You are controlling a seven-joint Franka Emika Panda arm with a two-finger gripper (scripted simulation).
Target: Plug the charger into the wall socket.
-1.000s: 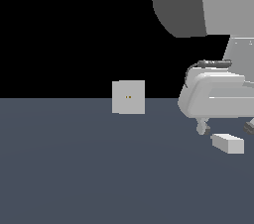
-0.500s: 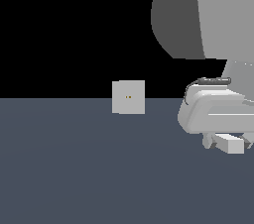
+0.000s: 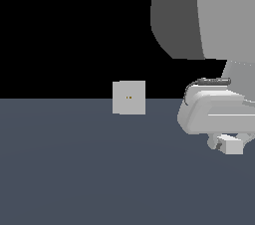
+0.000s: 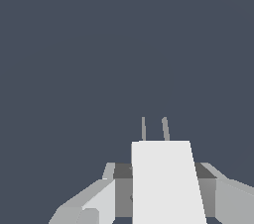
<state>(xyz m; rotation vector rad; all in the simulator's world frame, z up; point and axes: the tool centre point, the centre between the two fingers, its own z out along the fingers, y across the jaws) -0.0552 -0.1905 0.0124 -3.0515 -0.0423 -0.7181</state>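
The charger [image 4: 166,181] sits between the gripper [image 3: 226,145] fingers, its two prongs [image 4: 154,129] pointing out ahead over the bare grey floor [image 3: 74,169], a hold that suits pushing it pins-first into a face. The jaws look closed against its sides, so I judge it grasped. The wall socket [image 3: 129,97] stands upright, well apart from the charger toward the exterior view's left, its two small holes facing the camera.

The small off-white oblong charger [image 3: 232,145] sits at the exterior view's right, low under the arm; the wrist view shows two thin prongs projecting from its end. The light grey square wall socket [image 3: 129,97] stands upright, well apart, two tiny holes at its centre.
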